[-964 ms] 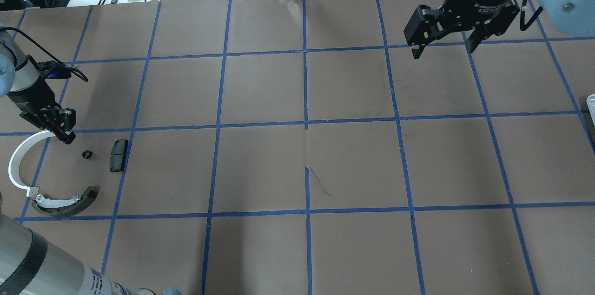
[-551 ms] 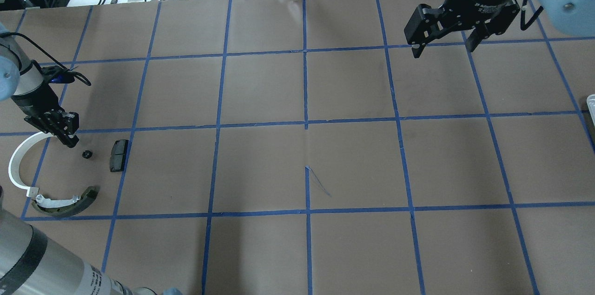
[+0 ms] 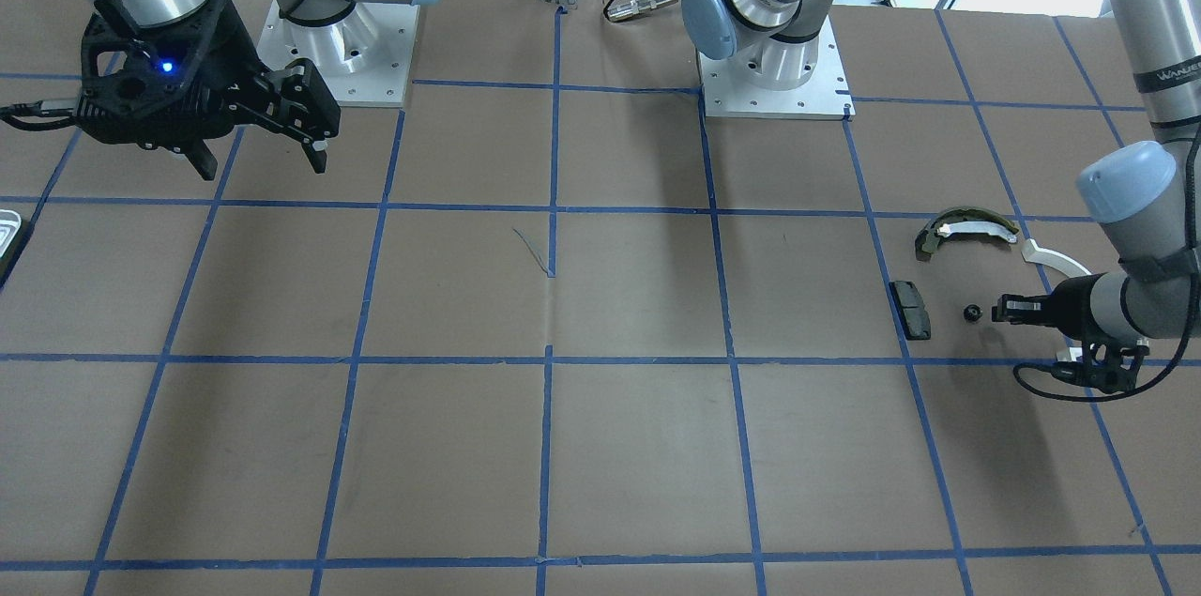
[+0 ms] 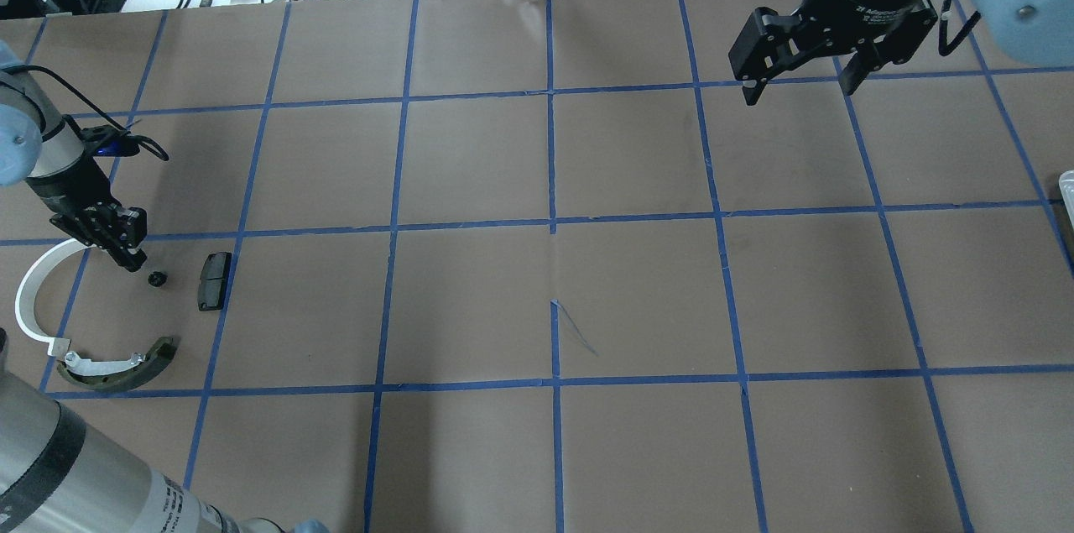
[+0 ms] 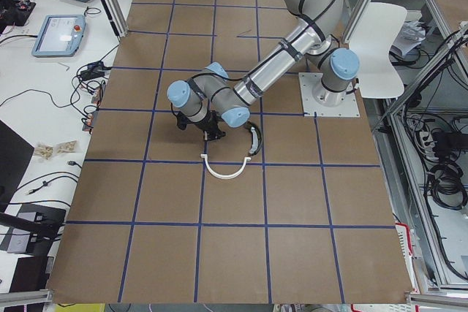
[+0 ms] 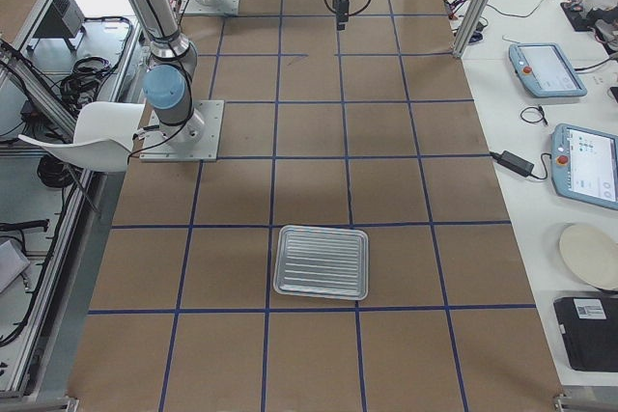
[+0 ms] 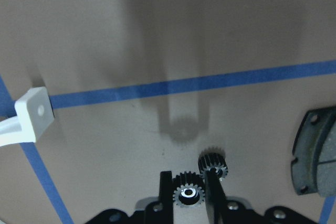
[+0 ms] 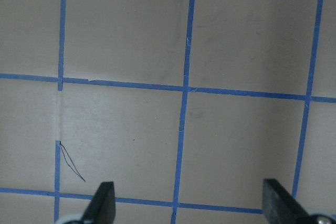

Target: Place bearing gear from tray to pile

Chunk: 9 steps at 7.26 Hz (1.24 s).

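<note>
- The left hand (image 7: pixel 187 182) pinches a small black gear (image 7: pixel 187 193) between its two fingertips. The toothed rim and the bright centre of the gear show clearly in the wrist view.
- The hand hangs low over the counter (image 4: pixel 470 164), inside the pile (image 4: pixel 63 348). I cannot tell whether the gear touches the surface yet.
- A second gear (image 7: pixel 212 164) lies on the counter just beyond one fingertip, very near the pinched one. From the pictures I cannot say whether the two touch.
- Further out on that same side of the hand is the black pad (image 4: pixel 214 281). On the opposite side, the white arc (image 4: pixel 25 298) curves round toward the brake shoe (image 4: pixel 117 382), which lies well apart from the fingertips.
- The right hand (image 4: pixel 797 88) is spread wide and holds nothing. It hovers over bare counter, far from the pile.
- The tray (image 6: pixel 290 267) stands at the other end of the counter, far from both hands, and I see no part on it.
- My judgement is that the step in hand is the setting down: the carrying looks finished and only the release is left.
- The next move calls for no further descent. A small opening of the fingers is enough.
- The finger beside the second gear has little room, so a wide opening could push that gear away.
- After the release the hand should rise straight up, so that it does not drag either gear.
</note>
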### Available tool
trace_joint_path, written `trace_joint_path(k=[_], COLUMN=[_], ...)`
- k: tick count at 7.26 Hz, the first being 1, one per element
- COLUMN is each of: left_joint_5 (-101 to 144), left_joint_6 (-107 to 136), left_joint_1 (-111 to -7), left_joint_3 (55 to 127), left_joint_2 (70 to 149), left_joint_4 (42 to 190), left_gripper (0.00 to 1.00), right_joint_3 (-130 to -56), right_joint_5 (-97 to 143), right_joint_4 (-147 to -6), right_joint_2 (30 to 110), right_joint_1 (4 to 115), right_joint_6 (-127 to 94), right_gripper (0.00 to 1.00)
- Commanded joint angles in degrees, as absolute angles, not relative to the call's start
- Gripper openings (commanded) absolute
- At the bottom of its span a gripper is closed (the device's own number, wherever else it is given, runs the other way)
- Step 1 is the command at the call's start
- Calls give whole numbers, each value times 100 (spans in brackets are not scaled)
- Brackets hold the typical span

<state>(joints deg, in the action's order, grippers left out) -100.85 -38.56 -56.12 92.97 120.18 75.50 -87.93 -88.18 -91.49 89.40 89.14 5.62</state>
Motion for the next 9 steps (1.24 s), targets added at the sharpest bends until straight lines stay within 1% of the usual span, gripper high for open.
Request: trace_joint_path(k=[1,5,6,7,8,9], left_joint_5=[-10212,-10204,-10195,-10195,-10178,-10126], left_joint_6=[-3858,-3815,-3823,-3788,-3779,-3771], left_joint_1=[-5607,-5607,-5607,-5616,-5608,-5616], left_joint_3=[9299,9378,9369,9360,9369,9308], left_joint_2=[12032,12041,12058,12076,12120,12111], left_joint_4=[7559,7541,7541,7437,7340,7348], left_gripper=[0,0,29,44,56,73], right_joint_3=[-8789,-8789,-8798,-8789,-8789,-8798], right_joint_5=[-8850,-8859,-8859,-8851,-8851,-8859], right_joint_4=[-9149,-9149,-9149,-9149,-9149,-9149], right_joint_2=[8947,8938,8930,8930,8930,8930], right_joint_1=[8912,8895,8895,8895,8895,8895], right_joint_6=[571,571,554,571,554,571], right_gripper=[100,100,100,100,100,100])
